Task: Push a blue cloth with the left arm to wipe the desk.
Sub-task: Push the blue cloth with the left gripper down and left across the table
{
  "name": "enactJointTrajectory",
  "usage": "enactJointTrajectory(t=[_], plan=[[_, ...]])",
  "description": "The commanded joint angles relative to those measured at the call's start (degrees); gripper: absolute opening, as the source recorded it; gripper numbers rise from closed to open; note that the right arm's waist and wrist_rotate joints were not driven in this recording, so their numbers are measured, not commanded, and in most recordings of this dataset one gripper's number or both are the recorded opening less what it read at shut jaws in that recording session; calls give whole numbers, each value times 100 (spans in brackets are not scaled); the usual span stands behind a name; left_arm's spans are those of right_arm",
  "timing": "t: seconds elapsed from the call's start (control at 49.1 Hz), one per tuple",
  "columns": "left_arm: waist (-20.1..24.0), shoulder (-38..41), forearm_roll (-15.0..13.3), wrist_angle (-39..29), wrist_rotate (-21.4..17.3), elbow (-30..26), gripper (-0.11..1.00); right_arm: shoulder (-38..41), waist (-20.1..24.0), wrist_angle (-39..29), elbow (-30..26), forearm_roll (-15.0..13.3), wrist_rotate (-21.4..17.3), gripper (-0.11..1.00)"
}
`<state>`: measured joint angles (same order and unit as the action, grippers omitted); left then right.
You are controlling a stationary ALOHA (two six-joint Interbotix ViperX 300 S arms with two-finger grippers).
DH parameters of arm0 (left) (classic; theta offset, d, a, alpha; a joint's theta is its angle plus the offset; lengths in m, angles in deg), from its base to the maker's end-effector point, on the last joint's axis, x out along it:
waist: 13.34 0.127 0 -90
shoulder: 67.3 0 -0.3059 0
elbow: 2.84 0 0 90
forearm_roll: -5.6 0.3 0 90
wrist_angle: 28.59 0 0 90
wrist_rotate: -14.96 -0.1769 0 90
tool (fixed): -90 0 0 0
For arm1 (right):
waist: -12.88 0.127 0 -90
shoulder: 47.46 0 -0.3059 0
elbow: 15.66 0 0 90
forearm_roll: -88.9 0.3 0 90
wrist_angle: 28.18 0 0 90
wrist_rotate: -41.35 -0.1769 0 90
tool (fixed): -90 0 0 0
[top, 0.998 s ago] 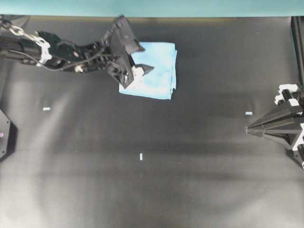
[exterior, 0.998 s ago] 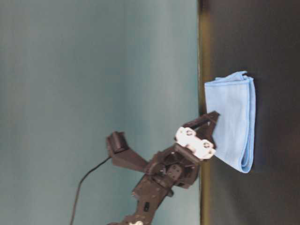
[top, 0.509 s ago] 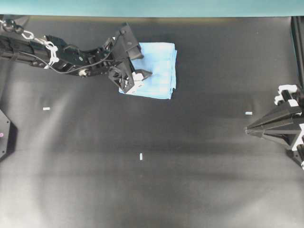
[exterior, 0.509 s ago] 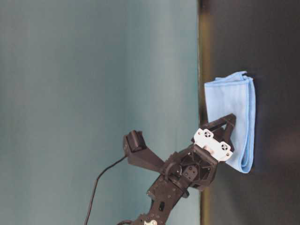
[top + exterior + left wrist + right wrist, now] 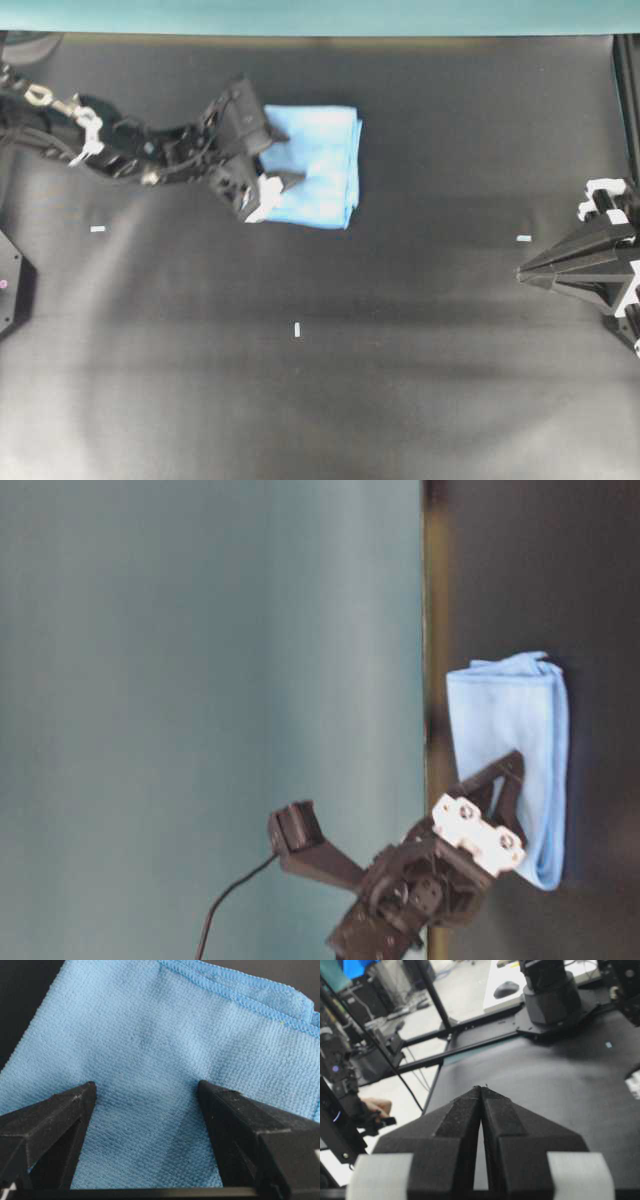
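The blue cloth (image 5: 320,165) lies folded on the black desk (image 5: 400,350), near its far edge and left of the middle. The left arm's gripper (image 5: 281,156) is open, and its two fingertips press down on the cloth's left part. In the left wrist view the cloth (image 5: 165,1035) fills the frame, and the gripper (image 5: 145,1087) has its black fingers (image 5: 55,1115) spread apart on the fabric. The table-level view shows the cloth (image 5: 510,730) with the gripper (image 5: 508,780) resting on it. The right gripper (image 5: 522,272) is shut and empty at the desk's right edge; it also shows in the right wrist view (image 5: 481,1088).
A teal strip (image 5: 320,15) runs along the far edge of the desk. Small white tape marks lie at the left (image 5: 97,229), the middle (image 5: 298,330) and the right (image 5: 523,238). A black fixture (image 5: 8,280) sits at the left edge.
The left gripper has come down onto the cloth and drawn back to the left and toward the near side. The cloth has slid with it. The right arm has not moved.
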<state>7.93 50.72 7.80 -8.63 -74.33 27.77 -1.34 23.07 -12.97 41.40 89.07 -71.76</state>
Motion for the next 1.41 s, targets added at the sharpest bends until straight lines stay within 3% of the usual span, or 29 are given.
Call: enactJointTrajectory(t=[0.0,0.407,0.794,1.1,1.385], plan=[[-281,-141,26,70,0,185,80,53,0,35,0,0,0,-1],[-1099,-642,26,70,70,976,80,53,0,35,53,79,0,-1],[-2162,-1187,26,70,352,1758,80,53,0,35,79,79,-9,-1],[-3357,-1345,26,35,668,1951,80,53,0,-44,88,132,-9,-1],[-4192,-1345,26,18,835,1978,80,53,-9,-53,88,141,-9,-1]])
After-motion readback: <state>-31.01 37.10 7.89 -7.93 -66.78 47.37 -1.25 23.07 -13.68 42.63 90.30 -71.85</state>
